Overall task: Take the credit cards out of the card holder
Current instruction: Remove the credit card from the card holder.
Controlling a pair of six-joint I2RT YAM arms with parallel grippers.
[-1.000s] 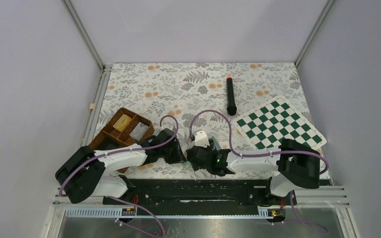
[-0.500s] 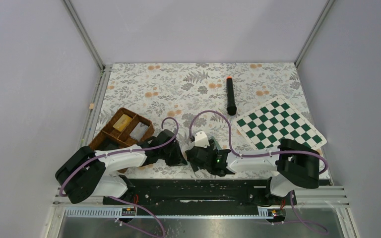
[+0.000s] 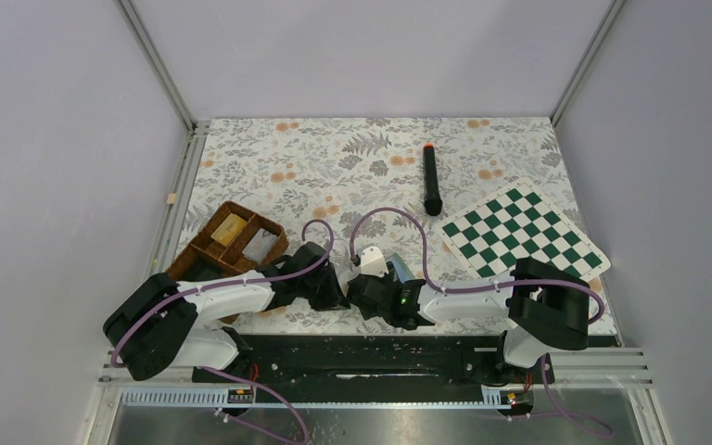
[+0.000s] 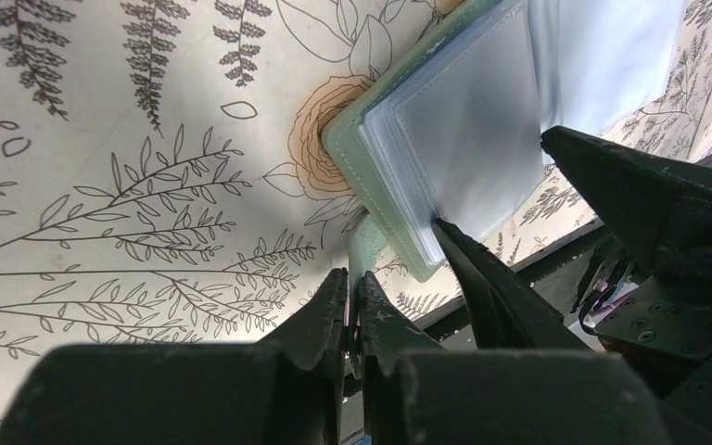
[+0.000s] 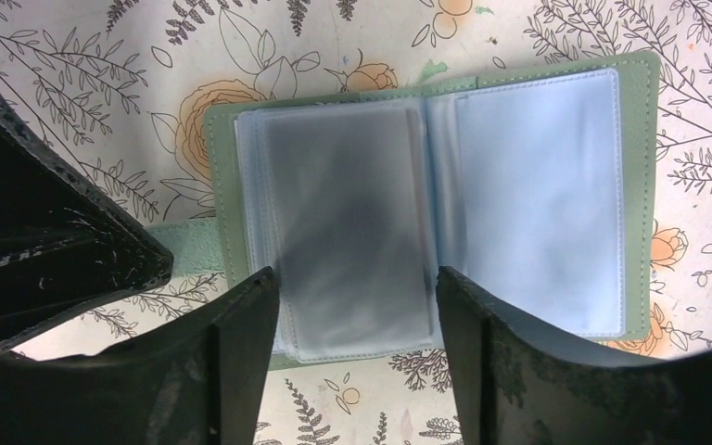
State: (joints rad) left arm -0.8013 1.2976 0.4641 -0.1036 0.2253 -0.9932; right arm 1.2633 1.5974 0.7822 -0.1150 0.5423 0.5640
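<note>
Nearest, toward the front edge of the floral tabletop (image 3: 269, 176), the two claws are brought tip to tip over the card holder (image 5: 651, 185), which is laid open and flat on the pattern between them. The left claw (image 4: 350, 311) is pressed together on the pale green closure strap (image 4: 367, 243) that juts from the holder's edge. The right claw (image 5: 357, 278) is held apart, its fingers (image 5: 241, 343) set either side of the lower edge of the left-hand clear sleeves; whether they touch the plastic cannot be told. One dark grey credit card (image 5: 348, 204) is seen, blurred, inside those sleeves and not yet drawn out, while the right-hand panel (image 5: 538, 185) shows light blue. Farther back on the left a brown divided wicker tray (image 3: 206, 248) is placed, with a yellowish block (image 3: 230, 228) in one compartment. To the right a green-and-white chessboard (image 3: 522, 234) is spread, and beyond it a black stick with an orange tip (image 3: 432, 181) is laid.
</note>
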